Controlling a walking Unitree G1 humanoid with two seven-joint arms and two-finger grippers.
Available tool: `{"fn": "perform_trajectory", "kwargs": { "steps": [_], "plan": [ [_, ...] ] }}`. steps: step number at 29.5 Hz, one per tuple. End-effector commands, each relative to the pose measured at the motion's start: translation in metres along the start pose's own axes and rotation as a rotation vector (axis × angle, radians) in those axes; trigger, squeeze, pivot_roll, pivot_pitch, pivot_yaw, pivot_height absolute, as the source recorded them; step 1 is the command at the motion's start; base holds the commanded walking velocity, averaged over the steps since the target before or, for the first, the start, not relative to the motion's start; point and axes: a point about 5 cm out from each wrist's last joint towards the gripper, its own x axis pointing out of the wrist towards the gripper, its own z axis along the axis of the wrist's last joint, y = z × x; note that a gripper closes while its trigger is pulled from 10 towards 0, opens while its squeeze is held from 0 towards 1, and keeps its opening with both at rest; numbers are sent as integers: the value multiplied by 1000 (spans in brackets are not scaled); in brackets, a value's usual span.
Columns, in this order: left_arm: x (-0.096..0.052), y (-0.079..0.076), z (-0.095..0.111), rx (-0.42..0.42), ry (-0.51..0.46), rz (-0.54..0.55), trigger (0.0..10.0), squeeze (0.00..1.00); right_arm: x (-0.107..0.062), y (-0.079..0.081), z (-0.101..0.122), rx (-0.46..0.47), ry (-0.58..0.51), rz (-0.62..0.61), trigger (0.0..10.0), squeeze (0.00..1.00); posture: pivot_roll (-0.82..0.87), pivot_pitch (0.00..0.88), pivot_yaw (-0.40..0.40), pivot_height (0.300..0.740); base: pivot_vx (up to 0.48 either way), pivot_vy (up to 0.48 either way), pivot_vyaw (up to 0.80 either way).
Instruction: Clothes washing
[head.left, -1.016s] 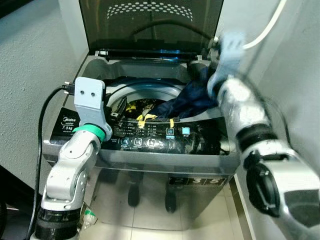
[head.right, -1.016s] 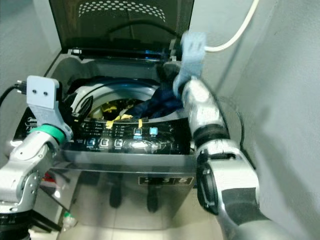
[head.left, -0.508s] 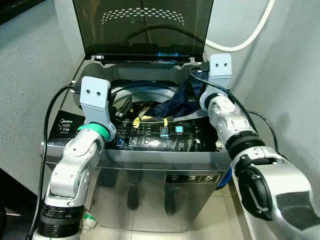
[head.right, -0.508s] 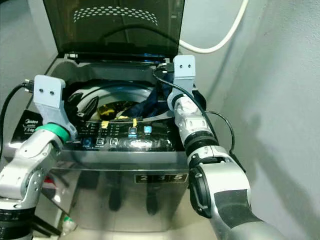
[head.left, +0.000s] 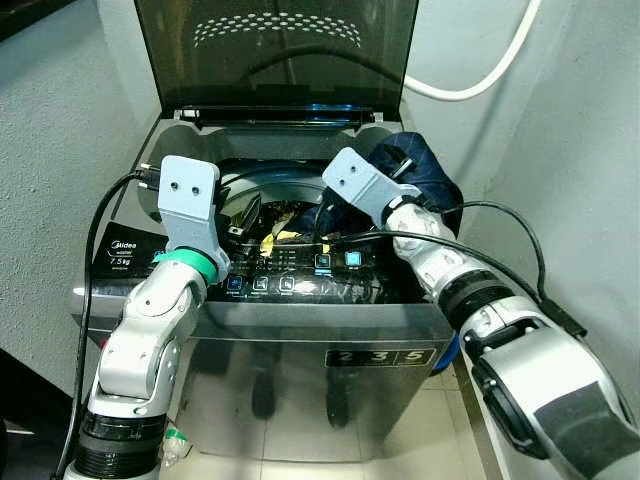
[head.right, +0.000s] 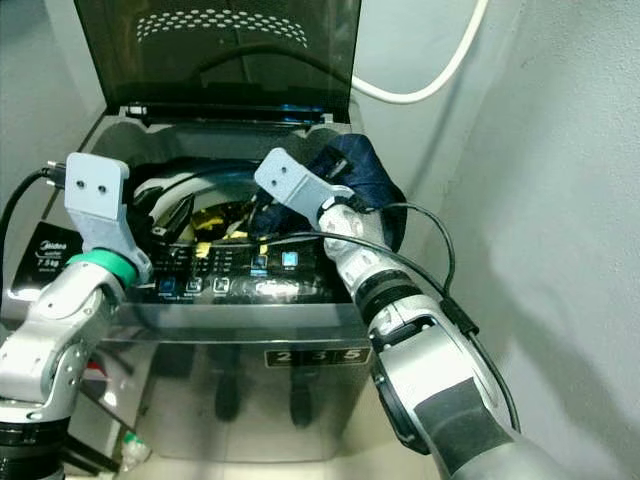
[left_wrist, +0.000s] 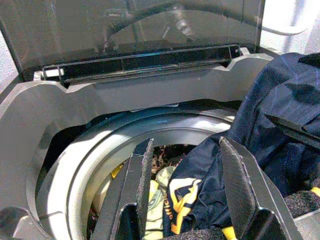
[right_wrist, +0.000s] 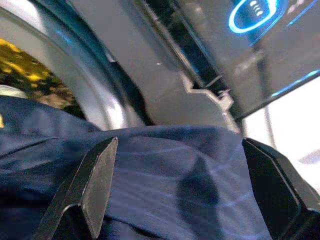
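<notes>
The top-loading washing machine (head.left: 300, 300) stands with its dark lid (head.left: 280, 50) raised. A navy garment (head.left: 420, 170) hangs over the tub's right rear rim and trails into the drum. Yellow and black clothes (left_wrist: 160, 185) lie inside the drum. My left gripper (left_wrist: 186, 145) hovers open over the drum's front left, nothing between its fingers. My right gripper (right_wrist: 177, 145) reaches across the drum from the right, open, with the navy garment (right_wrist: 165, 170) lying just beyond its fingers. In the left eye view the right gripper (head.left: 325, 210) sits above the lit control panel (head.left: 335, 262).
A white hose (head.left: 470, 90) curves along the grey wall close on the right. Black cables run from my left wrist (head.left: 95, 230) and over my right forearm (head.left: 480, 215). Another wall stands on the left. Tiled floor (head.left: 300, 440) lies below the machine, with a small bottle (head.left: 175, 440).
My right arm has swung from the tub's back right corner down and leftward over the drum. The navy garment now rests bunched on the right rim. The left arm has stayed put.
</notes>
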Motion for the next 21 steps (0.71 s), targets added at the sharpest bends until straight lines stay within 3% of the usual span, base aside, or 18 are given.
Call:
{"fn": "perform_trajectory", "kwargs": {
  "steps": [1,3,5,9,13,15,18,19,21],
  "plan": [
    [-1,3,0,1,1,8,10000,0,0,9,-6,101,81,79,9098,0,166,55,50,740,0,0,0],
    [-2,3,-1,1,3,10,10000,0,-2,19,-16,221,179,172,9490,0,167,57,50,740,0,0,0],
    [-1,3,-1,1,3,9,10000,0,-3,22,-18,246,207,204,10000,0,167,57,50,740,0,0,0],
    [-1,3,-1,1,4,7,10000,0,-5,28,-20,247,243,257,10000,0,167,57,50,740,0,0,0],
    [-2,3,-1,1,3,5,10000,0,-6,33,-21,167,246,308,10000,0,167,57,50,740,0,0,0],
    [-1,3,-1,1,4,4,10000,0,-6,35,-20,46,221,334,1804,0,168,59,48,740,0,0,0],
    [-1,3,-1,2,4,4,10000,0,-6,35,-19,18,213,340,1804,0,168,59,48,740,0,0,0],
    [-1,3,-1,2,4,5,10000,0,-6,34,-19,12,211,342,0,0,168,59,48,740,0,0,0],
    [-1,3,0,2,4,5,10000,0,-6,34,-18,10,210,351,0,0,169,61,48,740,0,0,0]
  ]
}}
